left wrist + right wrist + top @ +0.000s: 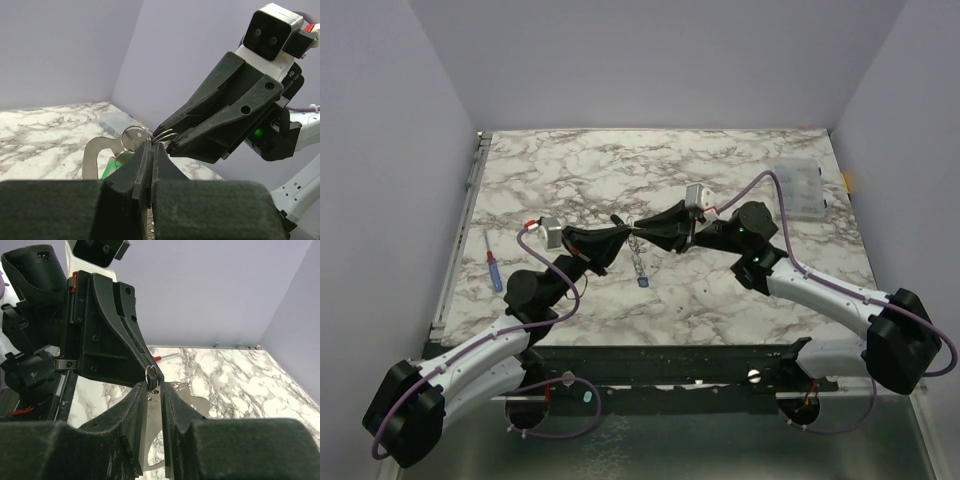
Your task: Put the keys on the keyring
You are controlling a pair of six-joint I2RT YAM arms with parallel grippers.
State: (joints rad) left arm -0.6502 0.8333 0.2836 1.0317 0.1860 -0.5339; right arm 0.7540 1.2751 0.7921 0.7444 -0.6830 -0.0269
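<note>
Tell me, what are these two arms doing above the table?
Both arms meet tip to tip above the marble table. The left end effector is shut on the thin silvery metal keyring and the right end effector, slightly open, is closing at it. A short link chain hangs below with the small blue-headed key. A green plastic key head shows near the left one; whether it is threaded is unclear.

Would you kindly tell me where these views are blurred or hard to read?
Top view: evenly lit, but the keyring is too small to resolve. Left wrist view: the left claw looms dark and blurred. Right wrist view: the right claw likewise, table behind sharp.
</note>
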